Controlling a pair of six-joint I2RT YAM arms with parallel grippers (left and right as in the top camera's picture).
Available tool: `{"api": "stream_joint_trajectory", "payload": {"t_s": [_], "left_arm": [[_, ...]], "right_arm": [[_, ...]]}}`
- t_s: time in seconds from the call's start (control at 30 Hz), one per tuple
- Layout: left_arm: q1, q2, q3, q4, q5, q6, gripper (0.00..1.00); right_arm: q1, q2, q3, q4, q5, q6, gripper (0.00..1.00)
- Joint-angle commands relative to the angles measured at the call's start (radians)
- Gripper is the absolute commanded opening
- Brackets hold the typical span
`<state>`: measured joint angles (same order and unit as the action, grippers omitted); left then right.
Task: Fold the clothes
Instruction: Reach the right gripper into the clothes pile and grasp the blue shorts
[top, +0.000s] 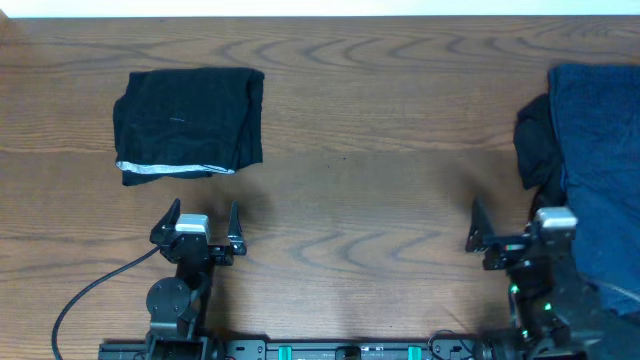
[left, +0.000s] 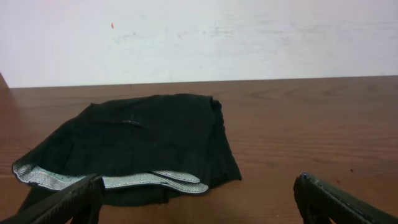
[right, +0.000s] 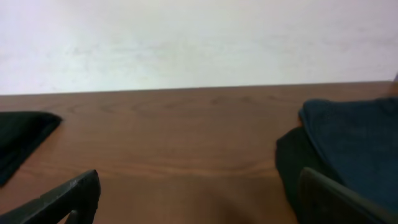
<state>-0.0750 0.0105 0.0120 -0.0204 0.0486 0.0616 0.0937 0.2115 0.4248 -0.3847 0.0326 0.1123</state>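
Observation:
A folded black garment (top: 188, 122) with a grey-white hem lies at the far left of the table; it also shows in the left wrist view (left: 137, 144). A blue garment (top: 600, 160) lies over a black one (top: 538, 145) at the right edge; both show in the right wrist view, blue (right: 360, 143) and black (right: 295, 162). My left gripper (top: 200, 225) is open and empty just in front of the folded garment, its fingers wide apart in its wrist view (left: 199, 199). My right gripper (top: 510, 232) is open and empty, its right finger beside the pile (right: 199, 196).
The wooden table (top: 360, 170) runs between the two garment spots. A white wall (left: 199, 37) stands behind the far edge. A black cable (top: 90, 290) loops at the front left by the left arm base.

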Motion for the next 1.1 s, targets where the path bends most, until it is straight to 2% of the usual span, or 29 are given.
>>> {"api": "stream_joint_trajectory", "payload": {"t_s": [0.0,0.2,0.33,0.47,0.57,0.8,0.93,1.07], "left_arm": [[-0.005,-0.006,-0.008,-0.047,-0.013,0.016,0.98],[-0.005,-0.006,-0.008,-0.047,-0.013,0.016,0.98],[-0.005,-0.006,-0.008,-0.047,-0.013,0.016,0.98],[-0.005,-0.006,-0.008,-0.047,-0.013,0.016,0.98],[-0.005,-0.006,-0.008,-0.047,-0.013,0.016,0.98],[-0.005,-0.006,-0.008,-0.047,-0.013,0.016,0.98],[-0.005,-0.006,-0.008,-0.047,-0.013,0.016,0.98],[-0.005,-0.006,-0.008,-0.047,-0.013,0.016,0.98]], "right_arm": [[-0.009,0.167,0.115,-0.023,0.024,0.040,0.99],[-0.010,0.573,0.428,-0.142,0.046,0.021,0.99],[-0.019,0.886,0.761,-0.299,0.064,0.019,0.99],[-0.054,1.175,1.079,-0.456,0.126,-0.083,0.99],[-0.082,1.342,1.248,-0.484,0.128,-0.174,0.99],[-0.142,1.488,1.311,-0.426,0.283,-0.193,0.99],[-0.217,1.558,1.311,-0.392,0.286,-0.216,0.93],[-0.279,1.648,1.311,-0.331,0.285,-0.215,0.92]]}}
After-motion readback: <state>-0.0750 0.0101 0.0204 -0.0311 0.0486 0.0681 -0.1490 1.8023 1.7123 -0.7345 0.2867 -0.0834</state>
